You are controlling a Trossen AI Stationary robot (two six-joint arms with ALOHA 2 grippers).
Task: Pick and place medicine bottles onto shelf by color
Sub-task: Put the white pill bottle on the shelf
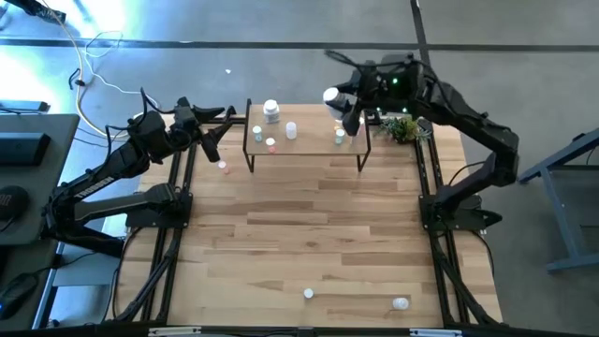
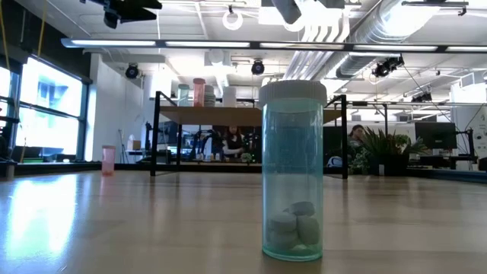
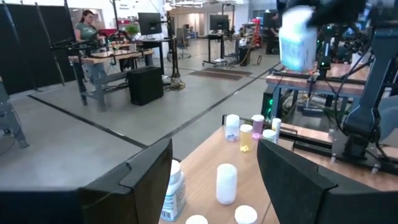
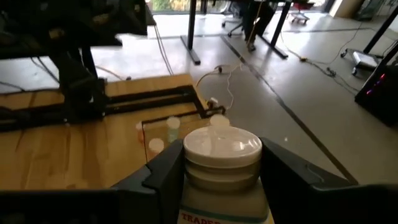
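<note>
The shelf (image 1: 309,150) stands at the table's far middle, with several white bottles on it. Among them are a large one (image 1: 271,111) and smaller ones (image 1: 291,130) toward its left end, and more near its right end (image 1: 340,137). My right gripper (image 1: 342,103) hovers above the shelf's far right corner, shut on a white bottle (image 1: 330,95). My left gripper (image 1: 211,139) is open, just left of the shelf well above board height and facing along it (image 3: 214,180). A pink bottle (image 1: 223,168) stands on the table by the shelf's left legs. My right gripper (image 4: 221,171) pinches the white-capped bottle between its two fingers. One finger (image 4: 165,174) is on each side of the body just under the cap (image 4: 222,149). The bottle is upright and lifted clear, above the shelf.
Two more bottles stand near the table's near edge: a teal-tinted one (image 1: 308,294), which looms close in the low view (image 2: 293,171), and one (image 1: 401,302) to its right. A small green plant (image 1: 402,126) sits right of the shelf. Black frame rails run along both table sides.
</note>
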